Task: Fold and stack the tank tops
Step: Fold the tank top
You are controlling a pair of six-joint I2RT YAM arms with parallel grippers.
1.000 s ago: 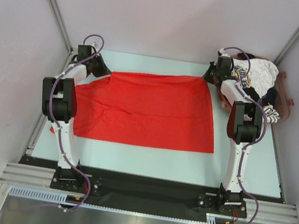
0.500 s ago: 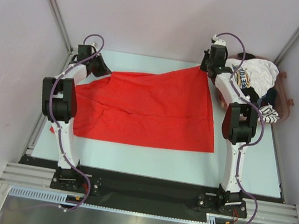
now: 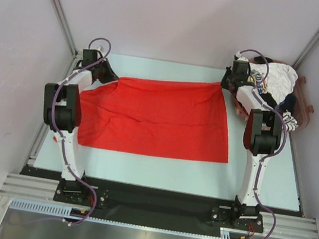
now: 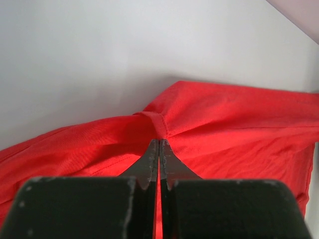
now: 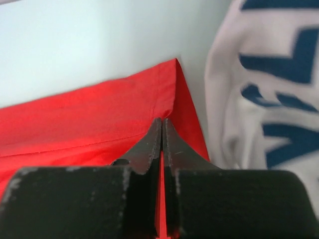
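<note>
"Where's the red one?"

"The red tank top [image 3: 157, 116] lies spread over the middle of the desk [image 3: 140, 168], taking up most of the centre of the overhead view. Its near edge runs straight along the lower part, and a few soft creases cross the cloth."

"And the arms?"

"The left arm [image 3: 59, 104] reaches to the cloth's upper left corner and the right arm [image 3: 262, 135] to its upper right. The left jaws are pressed together on a bunched fold of the red tank top. From that wrist a small tab of hem sits right at the tips, and a sliver of red shows between the fingers. The right jaws pinch the other corner the same way, with red caught between them and the hemmed point of the cloth rising just past the tips."

"The rest of the tops?"

"They're heaped at the upper right, just beside the right arm. A white tank top [image 3: 274, 76] with blue print lies on top, a striped one [image 3: 288, 121] is at the heap's lower edge, and a dark one [image 3: 288, 103] sits between. From the right wrist the white cloth fills the right side, close by the red corner. I can't tell whether they touch."
</note>
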